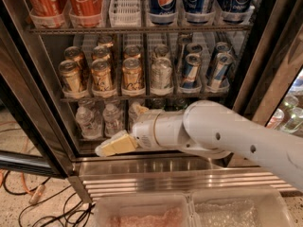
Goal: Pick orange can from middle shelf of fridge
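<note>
I have the fridge (33, 108) open in front of me, with three wire levels in view.

On the top level I count two tall red cola containers (85, 4) at 11 o'clock and three tall blue ones (163, 1) at 1 o'clock. One white lane tray (125, 6) stands bare between them.

The middle shelf (142, 97) holds the orange cans (102, 75). I count at least six in three clear lanes on the left half, three in front and three behind. Right of them one lane holds two silver-white cans (162, 74), one behind the other. Two more lanes hold at least five slim blue-red-silver cans (189, 70), three in the left lane and two in the right.

On the lowest level I make out three small clear bottles (87, 119); the arm hides the rest of that level.

The gripper (106, 148) sits at about 7 o'clock in the view, low in front of the bottle level and pointing toward 8 o'clock. It is below the middle shelf and touches no can. The front orange cans stand from 11 to 1 o'clock above it, well apart from it. It is open, and I see nothing in it. The white arm (222, 131) reaches in from 4 o'clock.

At 6 o'clock, below the steel base (165, 174), lie two clear bins (189, 207). The left one holds something pinkish and the right one something clear and crinkled. Cables (28, 197) trail on the floor at 8 o'clock.
</note>
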Robot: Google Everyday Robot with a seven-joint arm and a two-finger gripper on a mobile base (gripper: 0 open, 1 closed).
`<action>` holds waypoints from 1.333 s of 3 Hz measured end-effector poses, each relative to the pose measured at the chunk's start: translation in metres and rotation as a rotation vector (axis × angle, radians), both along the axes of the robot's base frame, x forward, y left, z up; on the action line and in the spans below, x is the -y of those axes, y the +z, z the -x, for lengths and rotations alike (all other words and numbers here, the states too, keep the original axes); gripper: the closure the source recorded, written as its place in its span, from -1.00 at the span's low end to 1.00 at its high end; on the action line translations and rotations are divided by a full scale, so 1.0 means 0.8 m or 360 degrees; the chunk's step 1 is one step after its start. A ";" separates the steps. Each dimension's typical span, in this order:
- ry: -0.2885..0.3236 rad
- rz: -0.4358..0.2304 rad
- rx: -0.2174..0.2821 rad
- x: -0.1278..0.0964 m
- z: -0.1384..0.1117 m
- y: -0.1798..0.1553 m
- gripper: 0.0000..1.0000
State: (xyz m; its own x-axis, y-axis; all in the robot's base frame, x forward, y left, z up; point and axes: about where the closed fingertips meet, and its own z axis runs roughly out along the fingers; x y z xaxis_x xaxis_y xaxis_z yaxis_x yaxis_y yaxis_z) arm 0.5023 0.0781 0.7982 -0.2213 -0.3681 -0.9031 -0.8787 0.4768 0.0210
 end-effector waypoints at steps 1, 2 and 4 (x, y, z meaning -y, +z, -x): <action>-0.0084 -0.0120 0.0049 -0.018 -0.015 -0.008 -1.00; -0.0134 -0.0203 0.0108 -0.043 -0.031 -0.011 -1.00; -0.0188 -0.0248 0.0287 -0.074 -0.061 0.009 -1.00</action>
State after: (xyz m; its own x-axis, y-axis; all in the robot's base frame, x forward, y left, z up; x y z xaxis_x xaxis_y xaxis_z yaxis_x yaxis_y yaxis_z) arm 0.5509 0.1371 0.8053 -0.0845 -0.2028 -0.9756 -0.8134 0.5795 -0.0501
